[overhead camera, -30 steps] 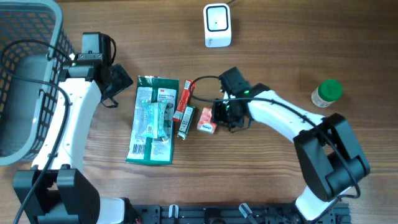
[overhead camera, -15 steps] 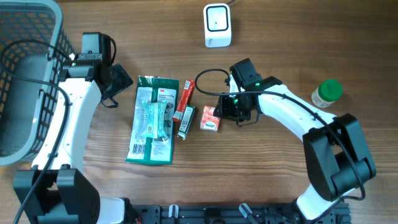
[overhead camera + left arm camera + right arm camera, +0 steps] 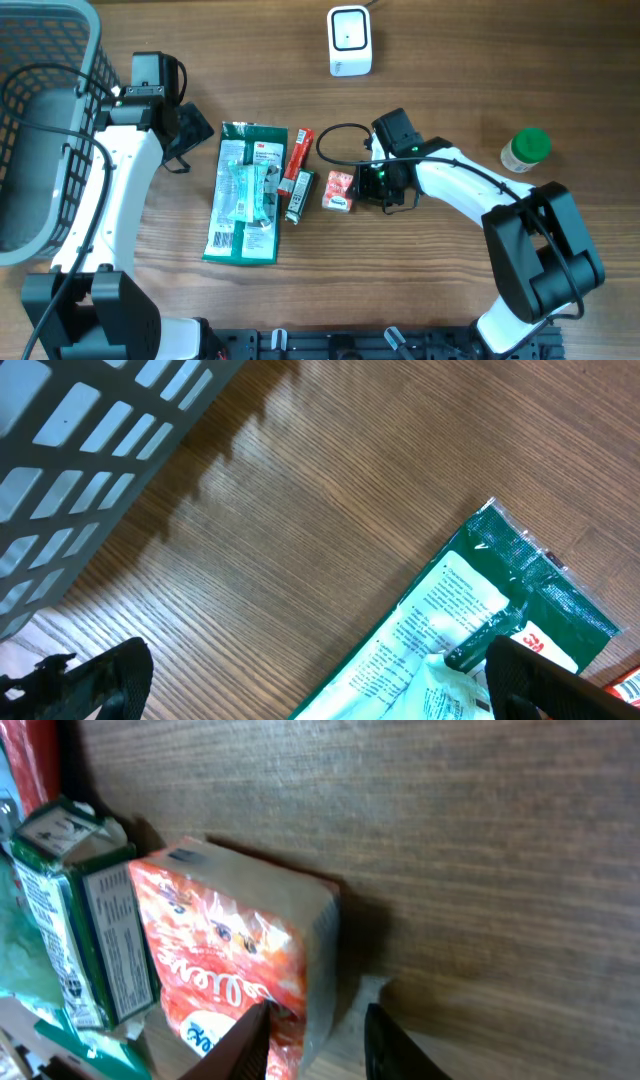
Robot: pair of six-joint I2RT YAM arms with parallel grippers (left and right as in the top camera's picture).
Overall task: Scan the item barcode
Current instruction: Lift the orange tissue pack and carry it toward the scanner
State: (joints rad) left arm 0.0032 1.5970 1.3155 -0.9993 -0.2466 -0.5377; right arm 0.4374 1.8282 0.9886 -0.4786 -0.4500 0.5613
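Wood-grain table (image 3: 500,60) carries one of each thing: one white scanner (image 3: 350,40) at the far edge, one grey mesh basket (image 3: 50,40) on the left, one green-capped bottle (image 3: 526,150) on the right, and five goods in the middle. These are a green packet (image 3: 245,195), a small teal pack lying on it, a red tube (image 3: 297,155), a dark green carton (image 3: 300,197) and a red-orange box (image 3: 338,190).

The red-orange box lies flat just right of the carton and well short of the scanner. Its long axis runs roughly from the far edge to the near one, slightly slanted.

Two arms work the table. The right arm bends at its elbow near the right front and stretches its white forearm leftward, low over the wood. The right gripper (image 3: 372,183) sits at the box's right side. In the wrist view its fingers (image 3: 250,1040) stand a little apart at the box's edge. They do not pinch it yet.

The left arm rises alongside the basket and turns right. The left gripper (image 3: 195,135) is spread wide beside the packet's top corner, with only bare wood and that corner between its fingers.
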